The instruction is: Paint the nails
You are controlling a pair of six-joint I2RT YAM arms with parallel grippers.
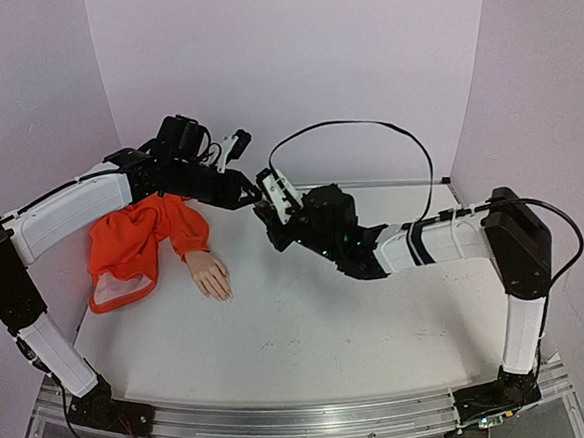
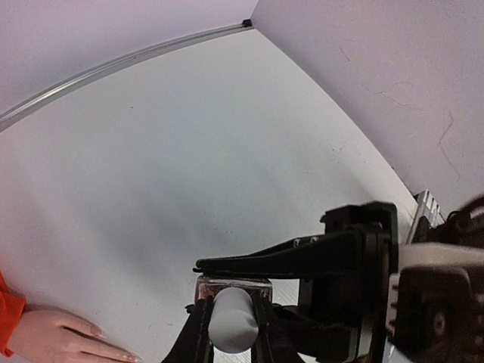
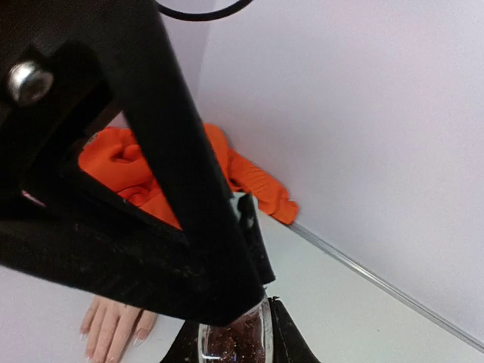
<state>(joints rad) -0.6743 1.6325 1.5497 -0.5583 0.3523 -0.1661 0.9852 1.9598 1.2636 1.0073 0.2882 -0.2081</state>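
Note:
The mannequin hand [image 1: 211, 275] lies palm down on the white table, its orange sleeve [image 1: 133, 240] bunched at the left. Its pale nails [image 1: 224, 295] point toward me; they also show in the left wrist view [image 2: 98, 331] and the right wrist view [image 3: 140, 333]. The two grippers meet above the table, right of the hand. My left gripper [image 2: 233, 325] is shut on the pale cap [image 2: 231, 319] of a small glass bottle. My right gripper [image 3: 234, 340] is shut on the bottle's glass body [image 3: 236, 342], which holds dark red glittery polish. In the top view the bottle is hidden between the grippers [image 1: 261, 206].
Pale lilac walls close the table at the back and both sides. A metal strip [image 1: 410, 182] runs along the back edge. A black cable [image 1: 366, 126] loops above the right arm. The left gripper's black body fills much of the right wrist view.

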